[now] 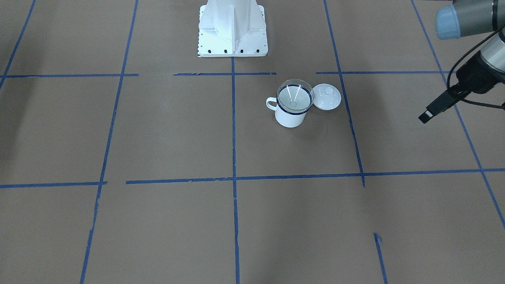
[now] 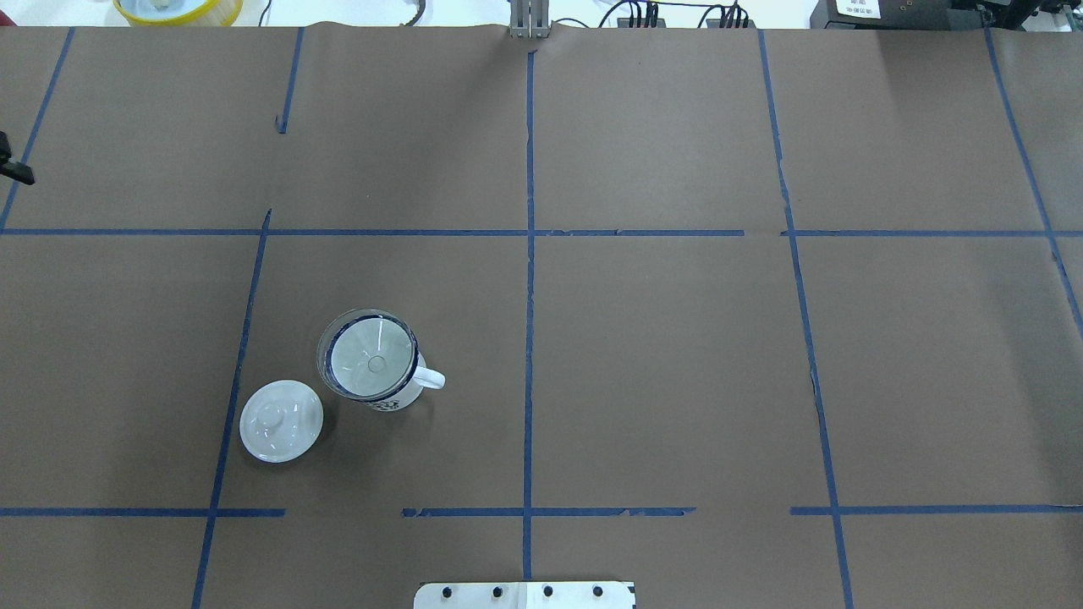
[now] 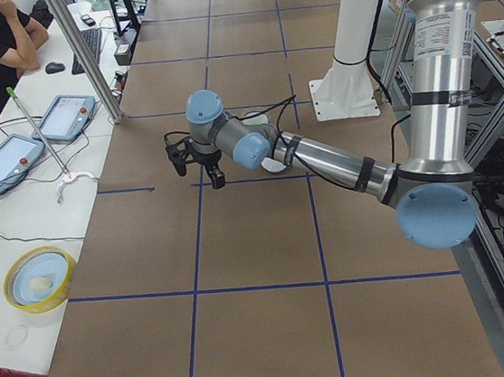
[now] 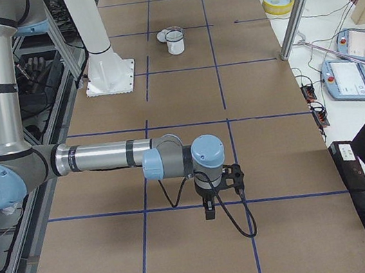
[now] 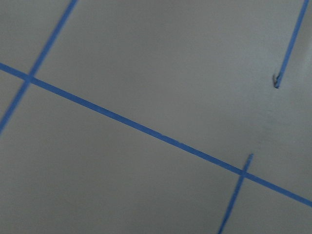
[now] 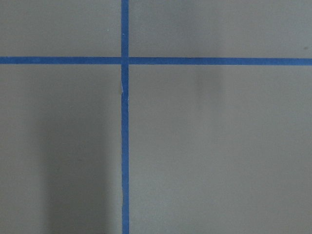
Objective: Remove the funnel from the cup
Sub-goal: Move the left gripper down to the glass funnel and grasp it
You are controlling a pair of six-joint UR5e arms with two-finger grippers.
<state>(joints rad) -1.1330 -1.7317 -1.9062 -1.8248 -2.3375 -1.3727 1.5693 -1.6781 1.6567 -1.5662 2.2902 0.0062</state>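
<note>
The funnel [image 1: 295, 96], clear with a wide cone, sits in the cup [image 1: 291, 116], a white enamel mug with a dark blue rim and its handle toward the table's middle. Both also show in the overhead view, the funnel [image 2: 369, 355] in the cup [image 2: 398, 396]. My left gripper [image 1: 425, 116] hangs above the table far off to the cup's side, near the table's end; it is open. My right gripper [image 4: 209, 210] shows only in the exterior right view, over the table's other end; it is open. Both wrist views show only brown paper and blue tape.
A white domed lid with a knob [image 2: 281, 420] lies on the table right beside the cup, on the side away from the handle. The white robot pedestal [image 1: 232, 31] stands at the table's robot-side edge. A yellow bowl [image 2: 178, 8] sits beyond the far edge.
</note>
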